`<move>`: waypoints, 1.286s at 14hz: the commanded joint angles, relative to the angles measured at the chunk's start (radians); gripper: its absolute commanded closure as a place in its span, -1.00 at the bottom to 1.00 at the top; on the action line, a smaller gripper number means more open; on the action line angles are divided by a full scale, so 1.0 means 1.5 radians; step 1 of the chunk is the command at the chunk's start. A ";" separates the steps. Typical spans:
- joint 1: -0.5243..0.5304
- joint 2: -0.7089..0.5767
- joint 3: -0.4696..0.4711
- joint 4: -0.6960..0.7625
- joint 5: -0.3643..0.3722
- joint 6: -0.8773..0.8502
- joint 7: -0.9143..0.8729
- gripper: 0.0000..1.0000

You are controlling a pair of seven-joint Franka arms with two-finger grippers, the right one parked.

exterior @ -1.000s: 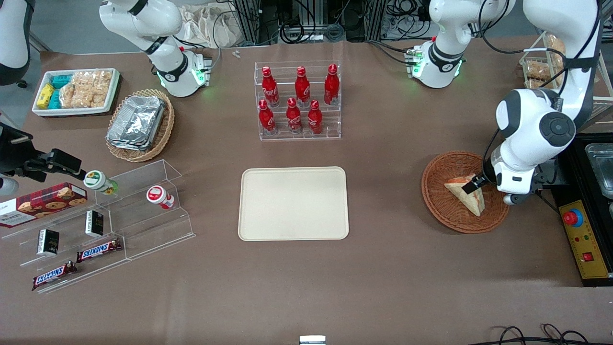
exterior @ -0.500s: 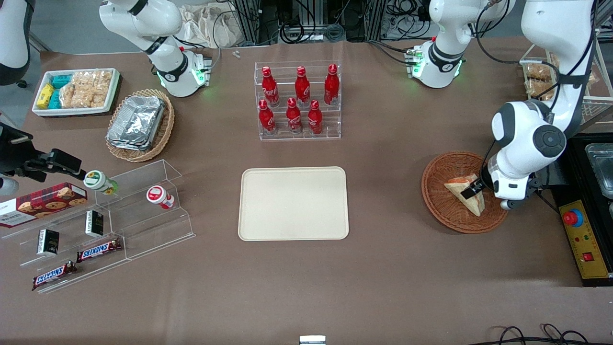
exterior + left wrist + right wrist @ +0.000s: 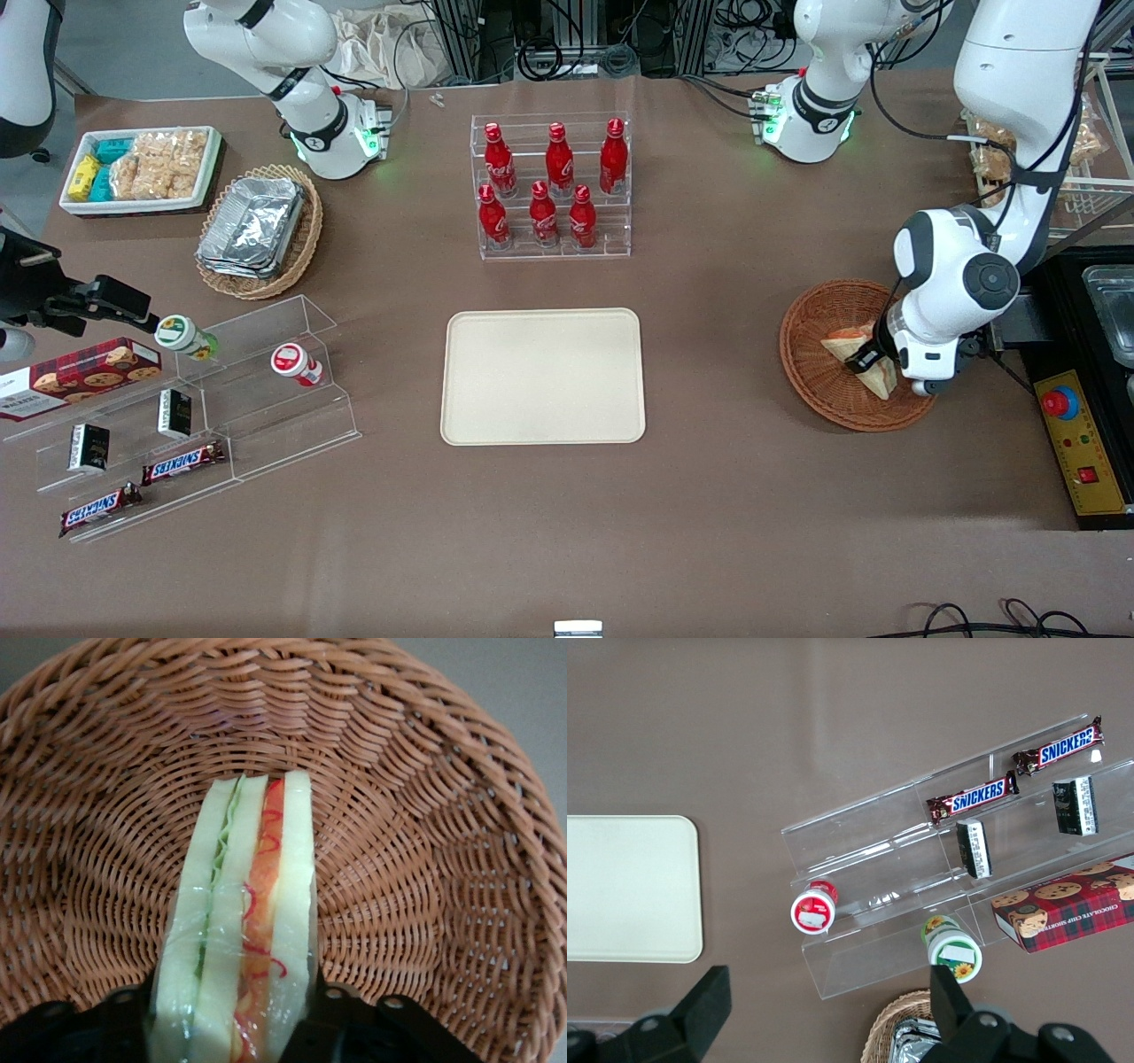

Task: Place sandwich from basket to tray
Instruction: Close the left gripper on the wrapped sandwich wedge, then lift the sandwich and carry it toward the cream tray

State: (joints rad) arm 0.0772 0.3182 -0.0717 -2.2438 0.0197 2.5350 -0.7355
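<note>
End effector (image 3: 864, 361) down inside the basket (image 3: 819, 310), fingers on either side of the sandwich (image 3: 842, 345) and pinching its bread faces. Wrist view: sandwich (image 3: 237, 930) seen edge-on, wrapped in clear film, green layer on one side and orange-red on the other, black finger (image 3: 330, 1028) tight against the bread; wicker wall of basket (image 3: 425, 815) curves up around it. Sandwich is in the basket, toward the working arm's end of the table (image 3: 709, 496).

Tray (image 3: 542, 376) lies mid-table, well apart from the basket, nothing on it.

Writing legible: two bars marked "SNICKERS" (image 3: 973, 797) on the clear stepped stand (image 3: 266, 408) toward the parked arm's end. Same stand carries a red box of chocolate-chip cookies (image 3: 80, 374), label not readable, two small dark packets (image 3: 174, 413), and two small capped bottles, one green (image 3: 184, 337), one red (image 3: 296, 363).

Six red cola bottles (image 3: 549, 186) stand in a clear rack farther from the front camera than the tray; white script too small to read. An oval wicker basket with foil containers (image 3: 255, 229) and a white bin of snack packets (image 3: 142, 168) sit near the parked arm's base.

Yellow control box with a red button (image 3: 1076, 439) sits just beside the basket at the table's edge.
</note>
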 commanded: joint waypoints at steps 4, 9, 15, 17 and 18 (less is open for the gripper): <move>-0.005 -0.075 -0.008 0.010 0.012 -0.065 -0.056 1.00; -0.018 -0.103 -0.058 0.243 0.013 -0.422 -0.056 1.00; -0.018 -0.064 -0.218 0.502 0.008 -0.652 0.058 1.00; -0.030 -0.026 -0.288 0.520 0.009 -0.646 0.073 1.00; -0.050 -0.002 -0.301 0.522 0.010 -0.640 0.073 1.00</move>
State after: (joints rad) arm 0.0354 0.2087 -0.4673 -1.5273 0.0220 1.5873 -0.6545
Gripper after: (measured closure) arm 0.797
